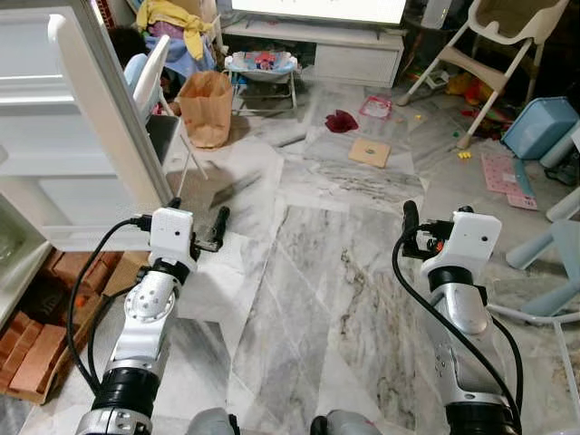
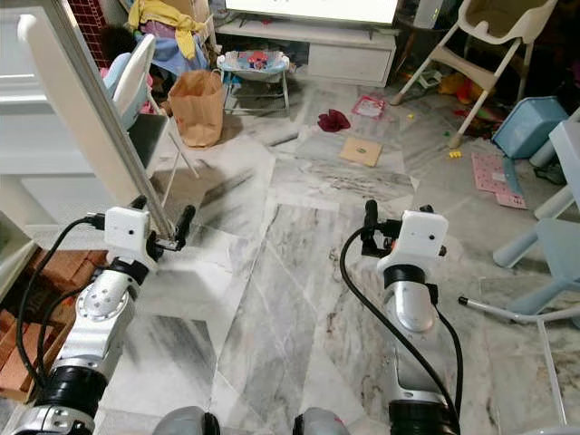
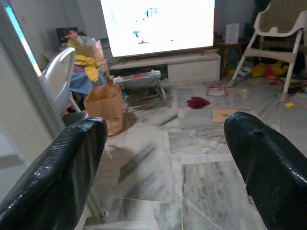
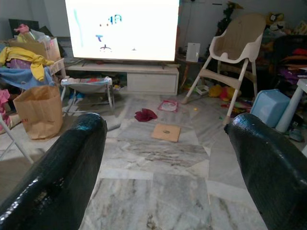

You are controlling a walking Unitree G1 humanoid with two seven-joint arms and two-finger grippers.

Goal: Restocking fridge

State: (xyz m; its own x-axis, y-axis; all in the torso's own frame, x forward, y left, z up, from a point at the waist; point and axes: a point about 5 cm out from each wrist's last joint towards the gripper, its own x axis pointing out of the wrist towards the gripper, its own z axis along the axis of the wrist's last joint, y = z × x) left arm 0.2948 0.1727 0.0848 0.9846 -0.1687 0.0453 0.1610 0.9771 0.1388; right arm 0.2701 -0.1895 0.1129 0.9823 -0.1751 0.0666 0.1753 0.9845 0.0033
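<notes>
Left gripper (image 1: pixel 216 228) — wide open, empty, just beside fridge door (image 1: pixel 100 109); right gripper (image 1: pixel 410 225) likewise, well clear. Advice: seek stock first — door already open.

I stand in a family living room with a marble tile floor (image 1: pixel 317 272). A big lit television (image 4: pixel 122 28) on a low white cabinet (image 4: pixel 144 79) faces me. In front of the cabinet's left end sits a baby bouncer (image 4: pixel 88 86), left of the cabinet a brown paper bag (image 4: pixel 38 110) and a heap of clothes (image 4: pixel 21 60); to its right stands a high chair (image 4: pixel 230 57). An open white fridge door (image 1: pixel 100 109) stands at my left.
</notes>
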